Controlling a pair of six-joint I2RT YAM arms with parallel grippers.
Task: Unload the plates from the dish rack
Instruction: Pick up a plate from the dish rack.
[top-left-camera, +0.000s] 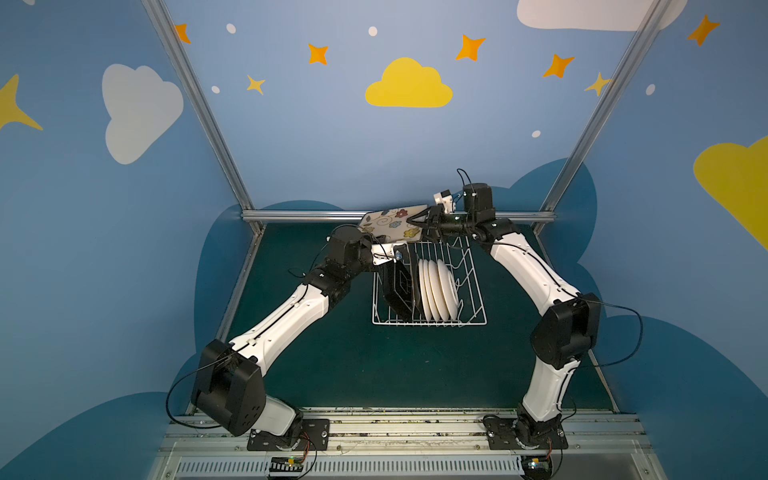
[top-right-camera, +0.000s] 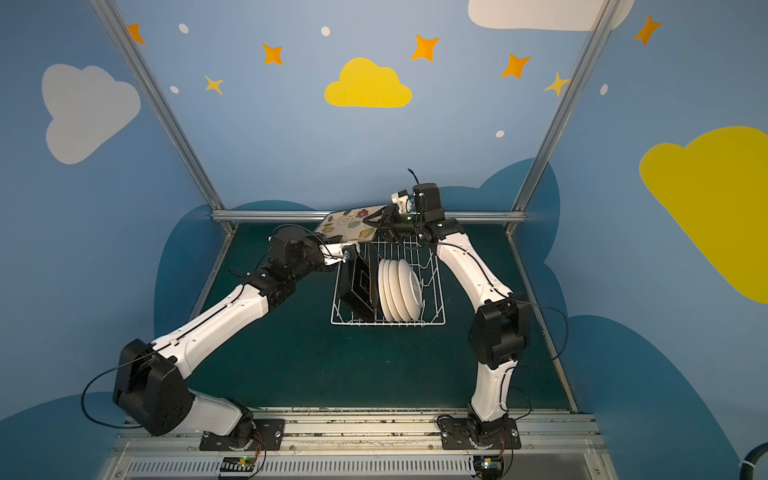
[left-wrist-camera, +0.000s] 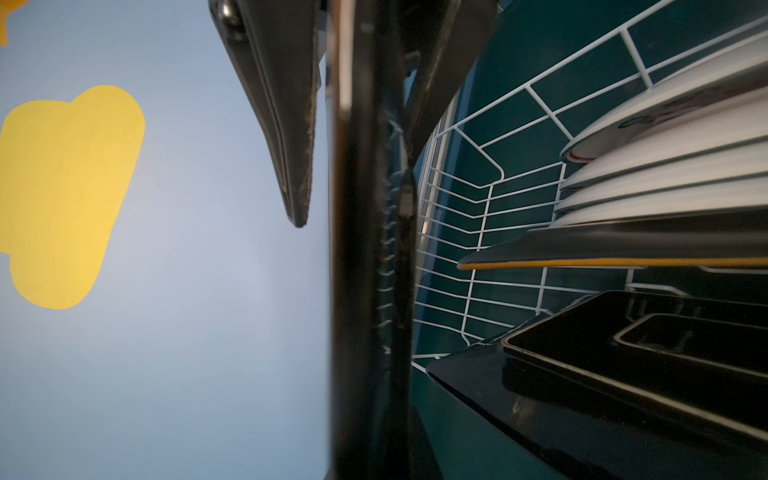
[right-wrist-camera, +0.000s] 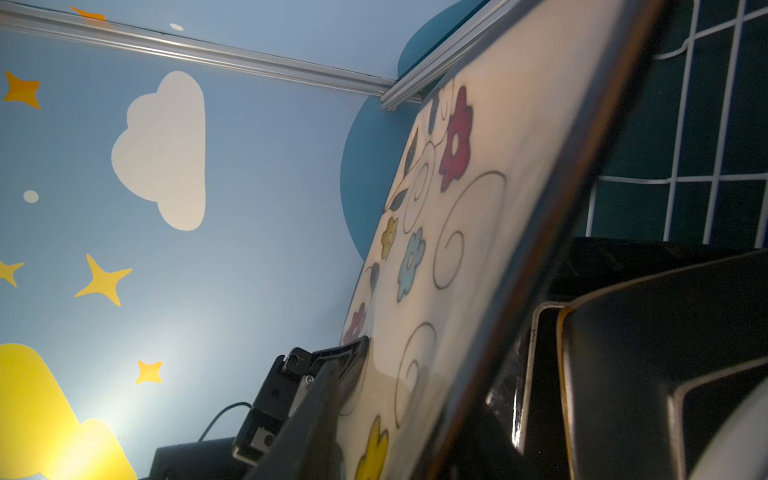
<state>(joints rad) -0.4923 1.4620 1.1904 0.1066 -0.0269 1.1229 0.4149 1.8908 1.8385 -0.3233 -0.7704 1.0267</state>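
A flowered plate (top-left-camera: 392, 224) hangs nearly flat above the far end of the dish rack (top-left-camera: 473, 299). My left gripper (top-left-camera: 384, 240) is shut on its near left edge. My right gripper (top-left-camera: 419, 222) straddles its right edge, open; one finger (right-wrist-camera: 328, 399) lies close over the flowered face (right-wrist-camera: 478, 216), and the left wrist view shows a thin gap there. In that view the plate (left-wrist-camera: 357, 249) is a dark band seen edge-on. In the rack stand black-backed square plates (top-left-camera: 399, 286) and several round white plates (top-left-camera: 436, 291), as both top views show.
The rack sits on the dark green table (top-left-camera: 332, 365) toward the back middle. A metal rail (top-left-camera: 299, 215) runs along the table's far edge just behind the raised plate, with blue walls on three sides. Both arms arch in from the front rail.
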